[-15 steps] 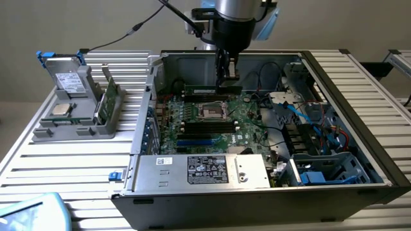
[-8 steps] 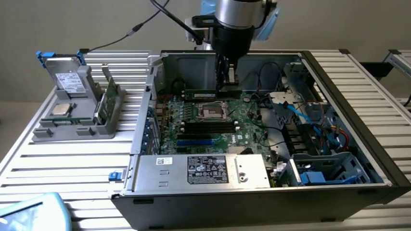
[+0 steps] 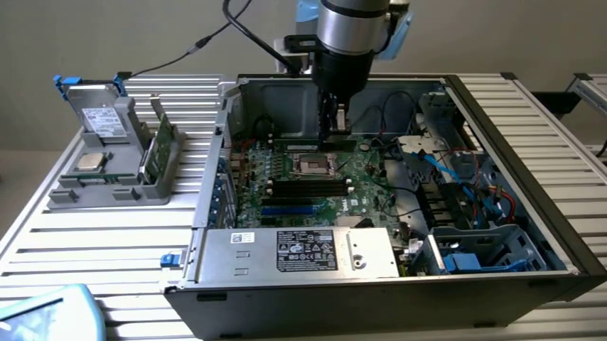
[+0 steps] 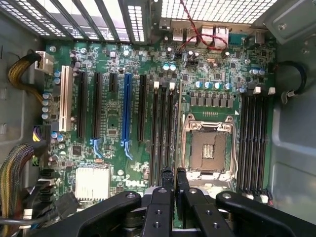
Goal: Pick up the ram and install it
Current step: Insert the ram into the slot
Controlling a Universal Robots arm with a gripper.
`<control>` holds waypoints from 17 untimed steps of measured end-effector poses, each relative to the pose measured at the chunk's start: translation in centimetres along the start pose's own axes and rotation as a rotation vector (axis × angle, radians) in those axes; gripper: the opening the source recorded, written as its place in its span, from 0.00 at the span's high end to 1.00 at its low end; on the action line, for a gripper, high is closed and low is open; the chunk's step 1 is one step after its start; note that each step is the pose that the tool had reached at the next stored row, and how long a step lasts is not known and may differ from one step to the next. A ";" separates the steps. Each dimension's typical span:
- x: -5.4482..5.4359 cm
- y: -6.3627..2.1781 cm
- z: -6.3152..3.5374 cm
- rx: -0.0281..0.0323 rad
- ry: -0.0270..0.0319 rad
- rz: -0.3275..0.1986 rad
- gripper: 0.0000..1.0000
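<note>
Exterior view: taken from high and well back, facing down and away over the slatted table [image 3: 95, 234] into the open computer case [image 3: 379, 312], wide enough to hold the whole case and the arm [image 3: 351, 28] standing over its far side. Wrist view: shot close, straight down onto the motherboard [image 4: 111, 108] (with the gripper [image 4: 174, 182] dark in the foreground). Shared ground: the motherboard, with its processor socket [image 4: 208, 150] and black memory slots [image 4: 163, 133].
</note>
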State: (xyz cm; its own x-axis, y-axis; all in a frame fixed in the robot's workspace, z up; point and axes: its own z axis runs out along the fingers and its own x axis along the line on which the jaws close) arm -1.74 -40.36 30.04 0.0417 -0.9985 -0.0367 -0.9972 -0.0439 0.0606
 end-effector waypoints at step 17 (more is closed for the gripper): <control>0.1 0.08 2.59 0.0063 0.0218 0.001 0.86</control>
State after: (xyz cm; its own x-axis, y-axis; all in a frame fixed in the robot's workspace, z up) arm -1.98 -40.38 27.46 0.0417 -0.9990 -0.0148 -0.9976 -0.0425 0.0543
